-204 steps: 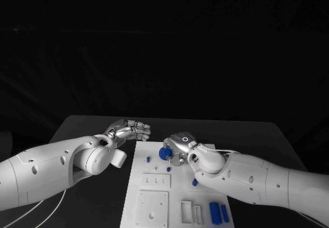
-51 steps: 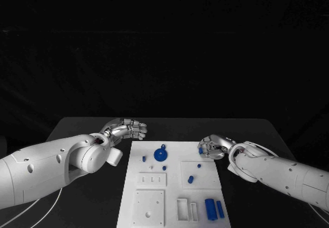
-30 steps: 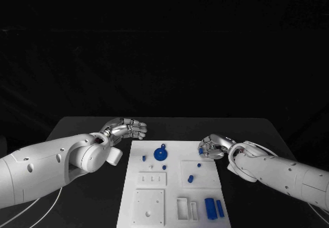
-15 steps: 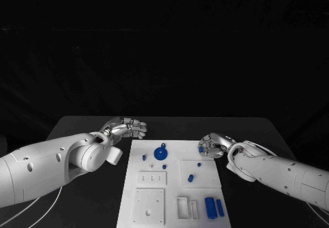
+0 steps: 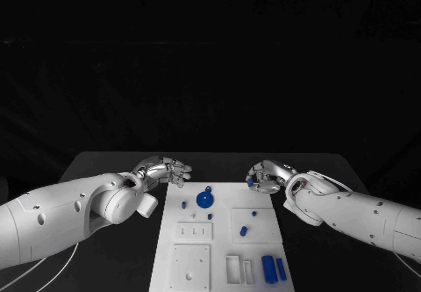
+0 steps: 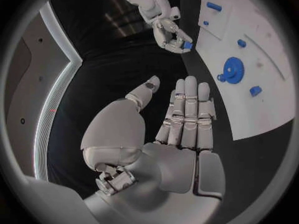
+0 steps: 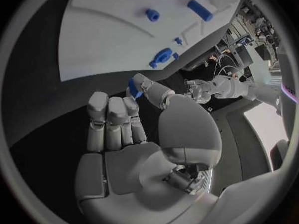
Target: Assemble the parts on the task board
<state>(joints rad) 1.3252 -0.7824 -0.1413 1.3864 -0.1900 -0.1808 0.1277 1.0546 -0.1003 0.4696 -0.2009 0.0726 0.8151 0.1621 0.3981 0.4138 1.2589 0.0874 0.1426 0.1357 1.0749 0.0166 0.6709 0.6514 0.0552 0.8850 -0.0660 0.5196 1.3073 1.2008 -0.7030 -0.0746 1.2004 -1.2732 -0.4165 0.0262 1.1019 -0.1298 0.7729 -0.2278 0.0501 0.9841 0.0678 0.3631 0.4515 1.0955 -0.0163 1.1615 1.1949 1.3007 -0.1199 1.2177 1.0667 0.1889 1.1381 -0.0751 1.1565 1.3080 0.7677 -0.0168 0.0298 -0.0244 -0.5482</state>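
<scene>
The white task board (image 5: 224, 240) lies in the middle of the black table. A blue gear (image 5: 204, 199) stands on its far part, with small blue pegs (image 5: 244, 230) around it and two blue bars (image 5: 269, 268) at the near right. My right hand (image 5: 268, 176) hovers just past the board's far right corner and pinches a small blue piece (image 5: 250, 180) between thumb and finger; the right wrist view shows that piece (image 7: 134, 88) at the fingertips. My left hand (image 5: 163, 170) hangs off the board's far left corner, holding nothing, fingers (image 6: 187, 112) side by side.
Recessed white sockets (image 5: 194, 264) occupy the board's near half. In the left wrist view the gear (image 6: 233, 70) and board (image 6: 268, 45) lie beyond my left hand, and the right hand (image 6: 165, 22) is farther off. Black table surrounds the board.
My right hand left the gear on the board, drew back to the board's right edge, then rose toward the far corner with the small blue piece. The left hand barely moved.
</scene>
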